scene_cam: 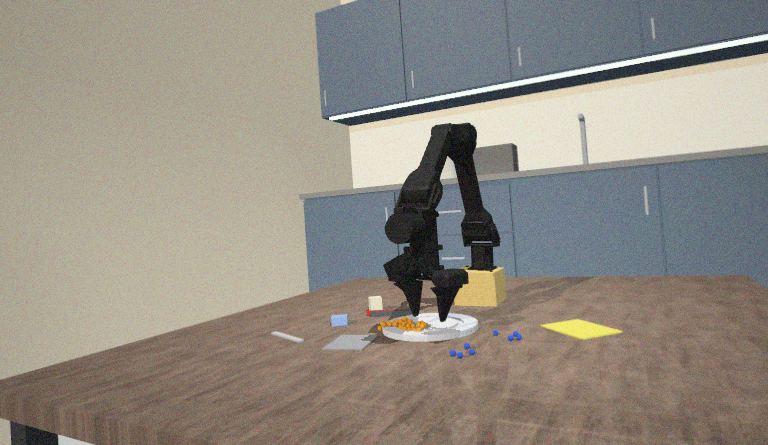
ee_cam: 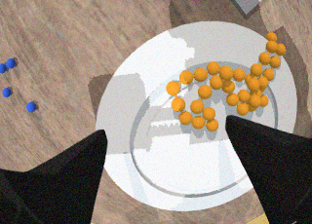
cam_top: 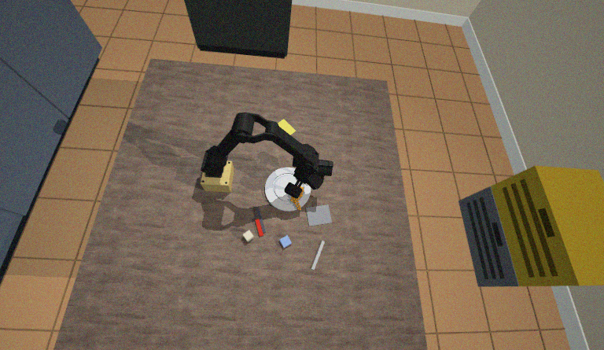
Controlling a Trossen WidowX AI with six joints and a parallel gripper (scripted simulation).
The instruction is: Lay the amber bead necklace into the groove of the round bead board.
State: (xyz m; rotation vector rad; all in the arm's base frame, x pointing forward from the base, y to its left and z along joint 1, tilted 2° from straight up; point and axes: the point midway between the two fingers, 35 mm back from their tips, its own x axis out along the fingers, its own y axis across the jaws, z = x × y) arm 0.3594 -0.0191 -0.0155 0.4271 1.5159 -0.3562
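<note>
The gripper point(cam_top: 297, 185) point(scene_cam: 428, 317) point(ee_cam: 167, 130) gapes wide, empty — the amber bead necklace point(scene_cam: 403, 324) point(ee_cam: 225, 73) (limp, probably slippery) wants pinching at its single-strand loop.

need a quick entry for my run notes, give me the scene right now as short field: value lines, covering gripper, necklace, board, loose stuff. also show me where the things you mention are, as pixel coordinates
gripper: open point(cam_top: 297, 186) point(scene_cam: 430, 318) point(ee_cam: 167, 127), fingers apart over the board
necklace: orange beads point(cam_top: 296, 201) point(scene_cam: 404, 324) point(ee_cam: 214, 68), bunched on one side of the board, not held
board: round, white point(cam_top: 272, 189) point(scene_cam: 464, 330) point(ee_cam: 119, 102), flat on the table
groove fit: not laid round the ring
blue beads: loose on the table point(scene_cam: 466, 345) point(ee_cam: 31, 107), off the board
blue block: on the table point(cam_top: 285, 241) point(scene_cam: 339, 320)
yellow sheet: flat on the table point(cam_top: 286, 127) point(scene_cam: 581, 328)
</note>
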